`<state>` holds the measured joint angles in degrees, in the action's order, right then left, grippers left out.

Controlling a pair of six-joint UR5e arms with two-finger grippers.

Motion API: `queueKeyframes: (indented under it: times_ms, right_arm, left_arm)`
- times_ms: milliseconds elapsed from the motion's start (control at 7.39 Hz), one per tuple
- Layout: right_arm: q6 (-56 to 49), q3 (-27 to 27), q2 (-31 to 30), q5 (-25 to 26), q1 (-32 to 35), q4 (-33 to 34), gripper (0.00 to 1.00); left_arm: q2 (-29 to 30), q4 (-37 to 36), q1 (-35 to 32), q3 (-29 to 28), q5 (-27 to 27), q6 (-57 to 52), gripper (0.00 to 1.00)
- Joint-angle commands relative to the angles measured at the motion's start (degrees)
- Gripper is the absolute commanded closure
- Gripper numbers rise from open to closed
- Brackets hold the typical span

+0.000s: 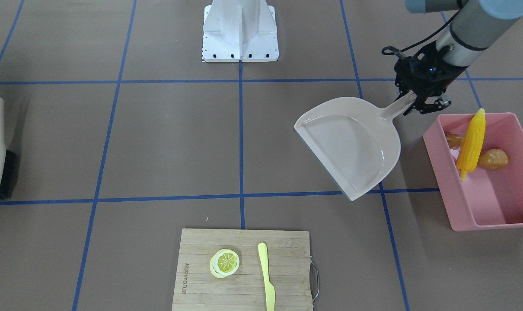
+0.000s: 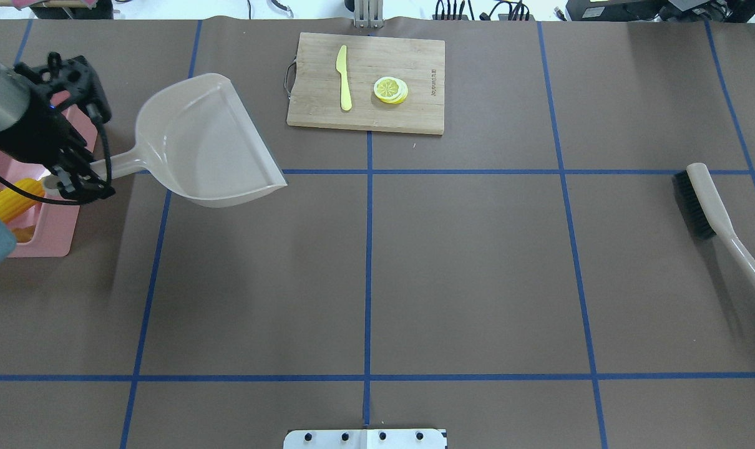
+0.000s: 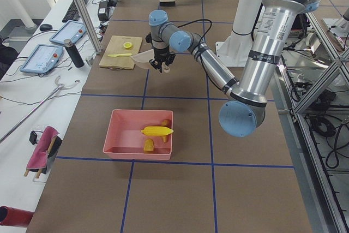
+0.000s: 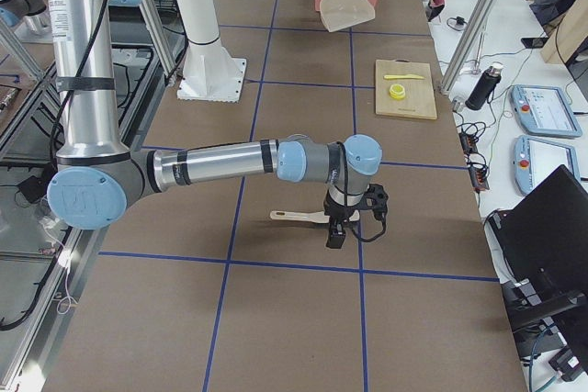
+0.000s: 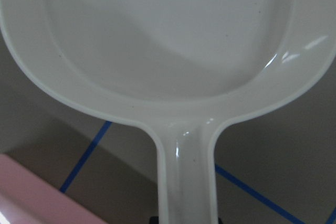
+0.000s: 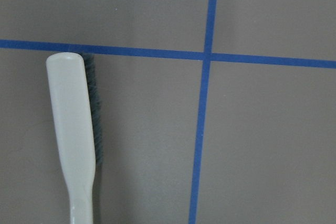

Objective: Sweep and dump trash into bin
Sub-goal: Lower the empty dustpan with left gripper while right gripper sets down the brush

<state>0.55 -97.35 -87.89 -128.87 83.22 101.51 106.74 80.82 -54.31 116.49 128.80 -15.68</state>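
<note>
Seemingly the dumping is done: the large pink rectangular plastic bin holds the yellow toy corn cob, with the knobbly tan ginger root and brown oval potato either side of it. Just beside the bin, the left claw is clamped on the handle of the empty beige plastic dustpan, held off the brown worktop. Well apart from the bin, the right claw hangs over the beige-handled, black-bristled brush; it is wide open. Only parking the tools seems left.
</note>
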Motion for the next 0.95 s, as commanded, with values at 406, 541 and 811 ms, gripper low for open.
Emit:
queueKeyframes:
  times_ms: [406, 541, 811]
  right_arm:
    - [-0.5, -0.9, -0.7, 6.6, 1.3, 0.0, 0.0]
    - [0.0, -0.6, -0.7, 6.4, 1.3, -0.4, 0.0]
    - [0.0, -0.8, -0.4, 6.7, 1.1, -1.8, 0.0]
  left_arm:
    - [1.4, 21.3, 11.8, -11.5, -3.9, -0.5, 1.0]
    - [1.9, 23.2, 13.6, -13.5, -3.9, -0.6, 1.0]
    - [2.0, 24.7, 15.6, -15.3, -5.2, -1.2, 1.0]
